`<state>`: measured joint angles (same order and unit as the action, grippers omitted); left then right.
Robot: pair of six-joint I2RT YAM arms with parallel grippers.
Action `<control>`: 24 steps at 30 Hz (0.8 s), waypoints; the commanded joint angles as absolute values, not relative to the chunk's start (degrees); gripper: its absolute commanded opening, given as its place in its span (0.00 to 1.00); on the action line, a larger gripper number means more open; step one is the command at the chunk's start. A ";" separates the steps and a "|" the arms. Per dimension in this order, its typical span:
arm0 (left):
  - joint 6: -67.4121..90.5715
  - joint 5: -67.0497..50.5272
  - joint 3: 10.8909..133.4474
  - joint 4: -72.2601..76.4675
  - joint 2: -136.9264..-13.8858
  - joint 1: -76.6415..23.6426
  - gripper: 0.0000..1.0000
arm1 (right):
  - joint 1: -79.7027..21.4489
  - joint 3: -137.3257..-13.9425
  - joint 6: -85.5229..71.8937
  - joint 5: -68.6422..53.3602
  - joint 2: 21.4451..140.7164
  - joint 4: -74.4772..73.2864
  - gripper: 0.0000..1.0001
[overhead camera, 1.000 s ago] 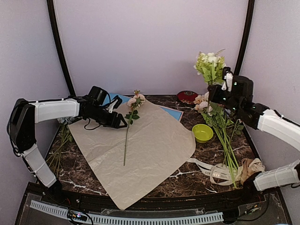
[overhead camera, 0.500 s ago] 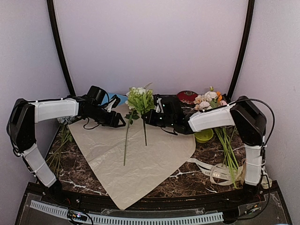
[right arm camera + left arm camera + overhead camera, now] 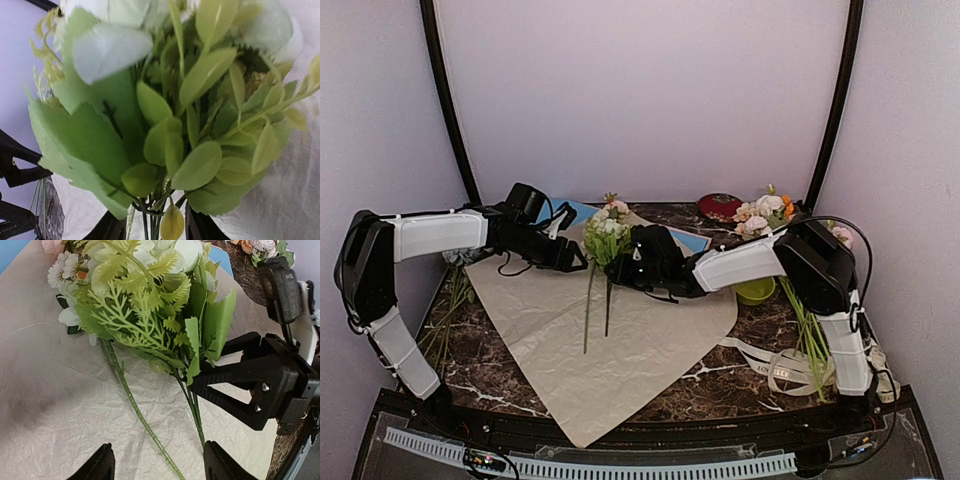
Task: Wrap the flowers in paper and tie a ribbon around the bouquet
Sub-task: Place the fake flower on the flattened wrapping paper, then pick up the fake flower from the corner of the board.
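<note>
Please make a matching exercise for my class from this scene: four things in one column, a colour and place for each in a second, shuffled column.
Things:
1. paper
2. ribbon
3. small bowl
4. round dish

Descriptions:
A. lime green, right of centre
B. dark red, far back
C. tan, spread across the middle
D. cream, lying at the front right

Pairs: 1-C, 2-D, 3-A, 4-B

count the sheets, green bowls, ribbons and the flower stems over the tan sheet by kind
flower stems over the tan paper: 2, pink-bloom stem and green-white sprig
sheets: 2, tan paper and light blue sheet
green bowls: 1, green bowl
ribbons: 1, ribbon
total: 6
</note>
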<state>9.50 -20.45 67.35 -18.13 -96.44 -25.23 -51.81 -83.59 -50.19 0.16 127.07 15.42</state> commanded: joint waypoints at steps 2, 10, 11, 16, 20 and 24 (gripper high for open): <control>8.37 -19.87 67.78 -19.51 -95.01 -24.82 0.62 | -54.47 -85.40 -34.70 12.28 116.47 1.49 0.52; 7.96 -19.57 68.24 -20.02 -94.58 -24.78 0.62 | -45.34 -73.11 -25.46 23.86 92.82 -19.40 0.60; 7.94 -19.38 68.28 -20.11 -94.38 -24.74 0.62 | -41.94 -71.77 -26.31 25.61 90.41 -23.04 0.60; 7.73 -19.60 68.17 -19.98 -93.12 -24.76 0.62 | -21.50 -61.64 -27.70 24.13 80.48 -27.28 0.70; 7.50 -19.01 68.11 -20.02 -92.64 -24.76 0.62 | -8.29 -57.11 -27.14 18.54 81.72 -24.92 0.77; 7.43 -19.16 68.06 -20.08 -92.32 -24.69 0.62 | 0.32 -55.00 -26.74 12.82 87.23 -21.59 0.74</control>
<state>8.14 -19.29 67.35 -19.20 -95.57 -25.10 -4.45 -56.73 -27.44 19.07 83.26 -23.49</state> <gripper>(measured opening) 0.619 0.762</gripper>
